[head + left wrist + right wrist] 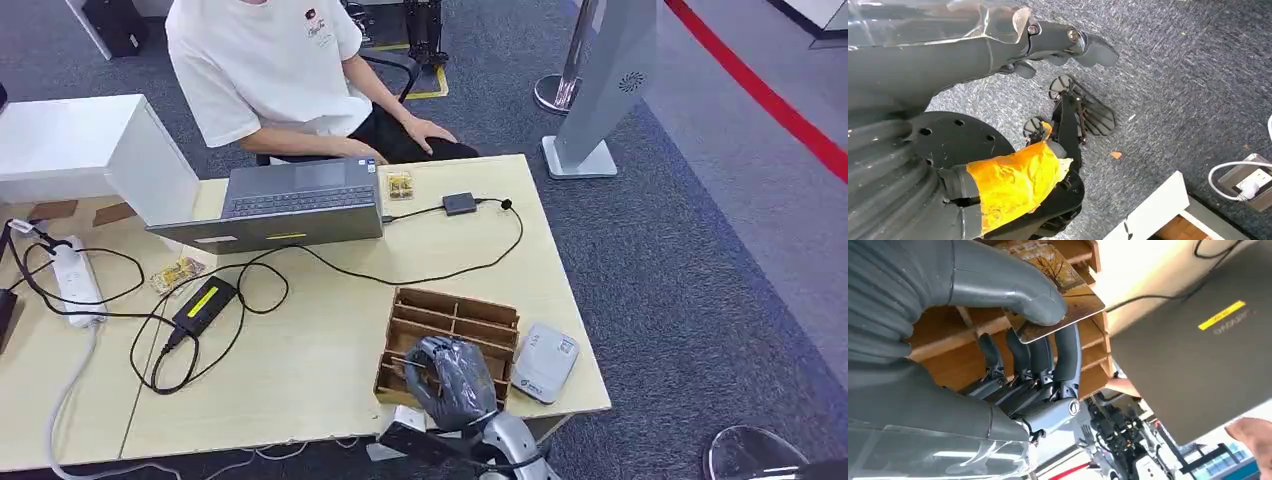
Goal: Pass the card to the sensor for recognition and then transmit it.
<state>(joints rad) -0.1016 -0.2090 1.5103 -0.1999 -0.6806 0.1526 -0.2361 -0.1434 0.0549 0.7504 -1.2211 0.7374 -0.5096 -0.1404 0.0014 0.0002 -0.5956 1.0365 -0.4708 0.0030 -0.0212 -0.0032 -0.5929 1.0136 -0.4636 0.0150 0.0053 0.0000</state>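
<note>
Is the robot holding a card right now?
Yes, the right hand pinches a card between thumb and fingers.

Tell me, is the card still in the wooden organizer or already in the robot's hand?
In the hand. The right hand pinches the card between thumb and fingers, over the wooden organizer. Whether its far edge still sits in a slot: cannot tell.

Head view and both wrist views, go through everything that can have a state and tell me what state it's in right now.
Right hand: pinching the card, over the wooden organizer.
Card: held between thumb and fingers, tilted.
Left hand: hanging over the carpet, holding nothing, fingers nearly straight.
Wooden organizer: on the table, compartments open at the top.
Laptop: lid open, facing the seated person.
White sensor: lying flat beside the organizer, untouched.
</note>
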